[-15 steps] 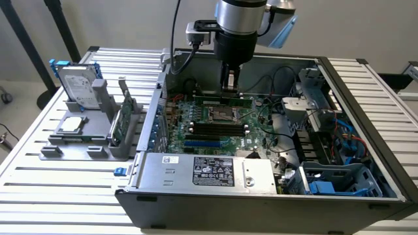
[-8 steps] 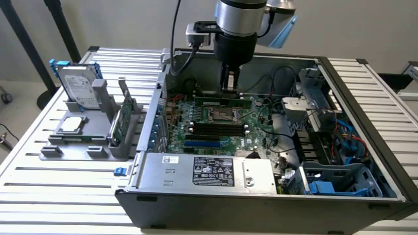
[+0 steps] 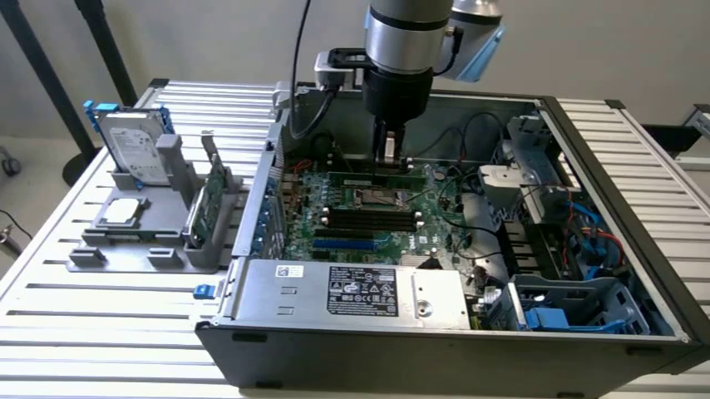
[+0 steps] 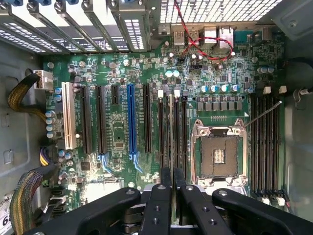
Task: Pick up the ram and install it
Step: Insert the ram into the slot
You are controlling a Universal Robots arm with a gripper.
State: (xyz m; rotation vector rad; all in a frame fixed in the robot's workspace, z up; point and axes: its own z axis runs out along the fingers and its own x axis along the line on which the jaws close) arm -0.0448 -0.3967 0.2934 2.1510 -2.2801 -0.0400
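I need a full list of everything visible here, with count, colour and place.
table: one, silver, under everything
computer case: one, dark grey, open, on table
motherboard: one, green, inside case
power supply: one, silver, inside case
holder: one, grey, beside case
hard drive: one, silver, blue-framed, in holder
expansion card: one, green, in holder
ram: one, green, in pincer, over motherboard
pincer: one, black, shut on ram
arm: one, silver, above case

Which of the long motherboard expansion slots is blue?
The one long blue plastic slot, flanked by black plastic slots; a white plastic slot lies beyond those.
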